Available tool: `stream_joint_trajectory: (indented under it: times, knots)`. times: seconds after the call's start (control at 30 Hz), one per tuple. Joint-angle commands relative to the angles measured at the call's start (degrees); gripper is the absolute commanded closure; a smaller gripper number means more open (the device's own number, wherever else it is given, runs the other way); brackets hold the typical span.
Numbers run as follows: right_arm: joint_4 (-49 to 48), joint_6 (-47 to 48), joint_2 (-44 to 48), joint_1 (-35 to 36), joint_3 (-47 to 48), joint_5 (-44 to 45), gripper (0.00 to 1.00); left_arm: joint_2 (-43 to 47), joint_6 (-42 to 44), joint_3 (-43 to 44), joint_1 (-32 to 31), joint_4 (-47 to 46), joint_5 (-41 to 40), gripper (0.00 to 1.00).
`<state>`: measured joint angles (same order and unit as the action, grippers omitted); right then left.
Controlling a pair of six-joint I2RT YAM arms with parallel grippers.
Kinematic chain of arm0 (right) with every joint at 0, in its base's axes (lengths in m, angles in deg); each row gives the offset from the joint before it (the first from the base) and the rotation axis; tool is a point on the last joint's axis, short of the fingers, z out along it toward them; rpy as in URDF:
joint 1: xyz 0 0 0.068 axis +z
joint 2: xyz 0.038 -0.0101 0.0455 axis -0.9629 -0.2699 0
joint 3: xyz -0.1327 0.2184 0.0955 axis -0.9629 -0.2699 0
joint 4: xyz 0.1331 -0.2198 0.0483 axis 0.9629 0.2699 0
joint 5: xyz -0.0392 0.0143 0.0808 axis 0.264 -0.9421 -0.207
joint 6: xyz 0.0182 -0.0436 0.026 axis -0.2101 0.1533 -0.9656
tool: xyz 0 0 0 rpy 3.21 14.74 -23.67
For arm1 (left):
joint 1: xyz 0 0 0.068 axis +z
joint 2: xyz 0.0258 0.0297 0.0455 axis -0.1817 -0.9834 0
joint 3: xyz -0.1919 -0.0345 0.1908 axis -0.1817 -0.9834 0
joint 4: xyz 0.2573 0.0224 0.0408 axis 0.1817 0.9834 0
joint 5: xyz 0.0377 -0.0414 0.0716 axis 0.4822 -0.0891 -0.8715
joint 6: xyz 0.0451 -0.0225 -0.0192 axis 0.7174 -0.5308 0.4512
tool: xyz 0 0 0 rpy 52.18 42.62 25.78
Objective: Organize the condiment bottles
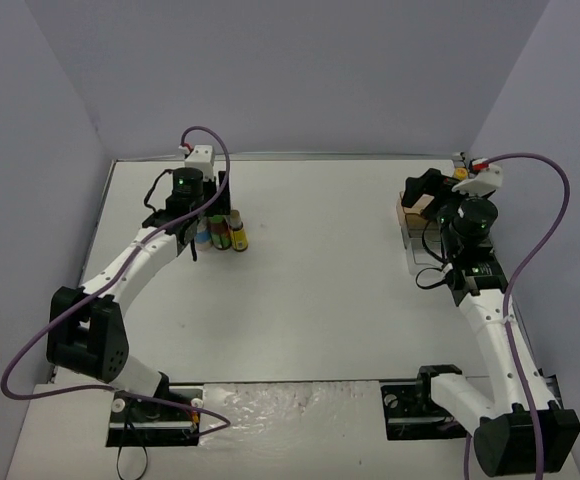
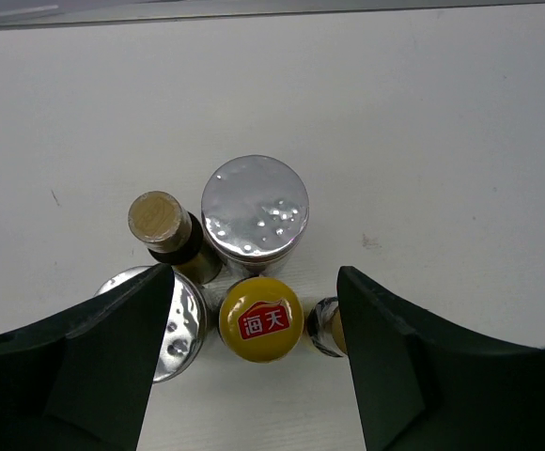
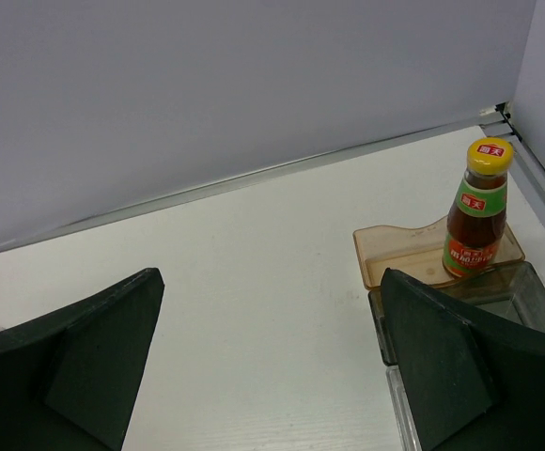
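- Five of the condiment bottles (image 1: 222,234) stand packed together on the left of the table (image 1: 320,300), toward its far edge.
- From the left wrist view: a silver-topped cylinder (image 2: 256,202) farthest out, a tan-capped bottle (image 2: 158,216) touching its left side, and a yellow-capped bottle (image 2: 260,319) with a red logo just in front.
- A second silver top (image 2: 183,324) shows half under one finger. A fifth container (image 2: 324,326) is mostly hidden by the other; its kind cannot be told.
- The left gripper (image 2: 254,287) hangs over this cluster, jaws partly apart and astride the yellow cap with a gap on each side. It grips nothing.
- The right gripper (image 3: 271,277) is spread wide over bare table, holding and touching nothing.
- A lone bottle (image 3: 479,211) is upright at the far right: dark brown, yellow cap, green neck band, red label.
- It stands at a shallow tan tray (image 3: 404,254); inside or just behind cannot be told.
- A clear box (image 3: 526,310) sits just in front of that tray.
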<state>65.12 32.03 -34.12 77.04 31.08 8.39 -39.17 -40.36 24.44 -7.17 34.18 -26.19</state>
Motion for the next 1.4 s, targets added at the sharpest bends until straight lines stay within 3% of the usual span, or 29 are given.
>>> stream_joint_trajectory:
  times: [0.0,0.4,0.57,0.87,1.13,1.37]
  knots:
    - [-3.86,2.28,0.81,1.58,0.28,0.20,0.03,0.05,0.38,3.09,-1.14,-5.11,-0.14,0.35]
    - [-4.65,2.22,1.10,2.84,-0.71,-0.01,0.04,-1.28,0.45,1.04,-1.88,-4.66,-3.63,0.40]
    - [-4.82,2.48,1.54,3.20,-1.32,-0.01,0.04,-0.31,0.28,-0.02,-1.87,-4.75,-4.52,0.60]
    - [-4.93,2.75,1.67,3.63,-1.41,-0.21,0.03,0.45,0.30,-1.09,-1.88,-3.90,-4.87,0.58]
    - [-4.97,2.81,1.72,3.86,-1.35,-0.18,0.03,6.26,0.28,-1.63,-1.82,-0.51,-5.01,0.96]
    - [-5.03,2.96,1.45,4.10,-1.06,-0.27,0.03,15.61,-0.25,-4.80,-2.64,6.02,-3.94,1.00]
